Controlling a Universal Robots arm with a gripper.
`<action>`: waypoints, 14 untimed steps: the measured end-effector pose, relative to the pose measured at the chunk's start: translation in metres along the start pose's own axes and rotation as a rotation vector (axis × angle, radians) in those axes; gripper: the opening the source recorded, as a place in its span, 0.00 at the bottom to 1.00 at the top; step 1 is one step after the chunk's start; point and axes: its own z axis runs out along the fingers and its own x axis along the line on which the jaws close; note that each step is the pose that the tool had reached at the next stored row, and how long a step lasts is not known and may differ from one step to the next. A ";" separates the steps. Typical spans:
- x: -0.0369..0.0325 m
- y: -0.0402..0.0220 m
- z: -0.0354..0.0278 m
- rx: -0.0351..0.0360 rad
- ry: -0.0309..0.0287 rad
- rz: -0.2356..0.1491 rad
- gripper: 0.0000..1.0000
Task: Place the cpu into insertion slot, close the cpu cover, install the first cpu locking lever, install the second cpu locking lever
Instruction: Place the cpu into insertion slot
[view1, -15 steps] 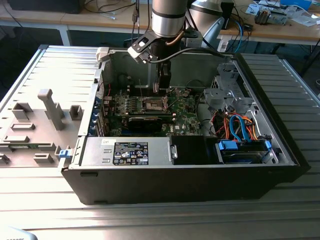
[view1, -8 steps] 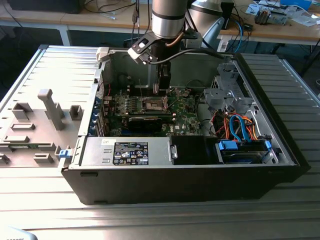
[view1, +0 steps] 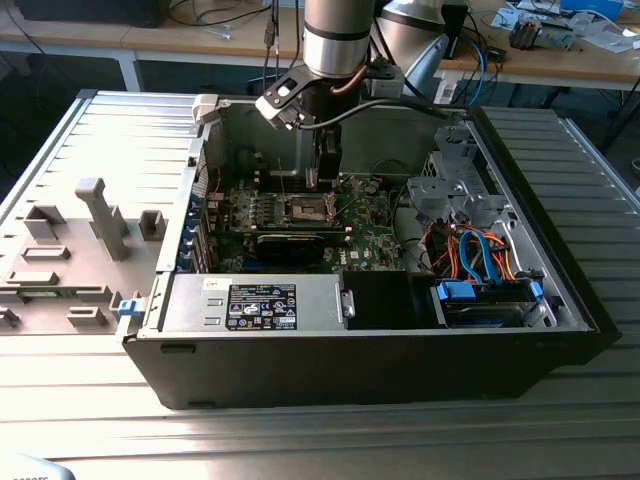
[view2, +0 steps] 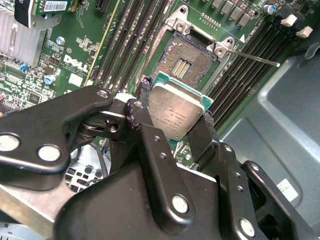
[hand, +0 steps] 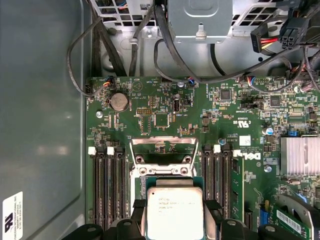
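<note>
2 black fingers of the pincer clamp the cpu by opposite edges, narrowed to the chip's width, with its silvery top turned toward the cameras in both wrist views. We see the chip held over the green motherboard, near the insertion slot but not seated in it. The slot's dark contact field lies bare. 1 thin metal lever juts from the slot's corner across the memory slots. In the first wrist view, the cpu cover stands swung open beside the chip. In the exterior view, the arm reaches down into an open computer case lying on the ribbed tabletop.
</note>
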 end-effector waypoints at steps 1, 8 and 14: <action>0.0000 0.0000 0.0002 0.0000 0.0000 0.000 0.54; 0.0000 0.0000 0.0019 -0.0001 -0.0002 0.000 0.54; 0.0001 0.0000 0.0030 0.0000 -0.0005 0.000 0.54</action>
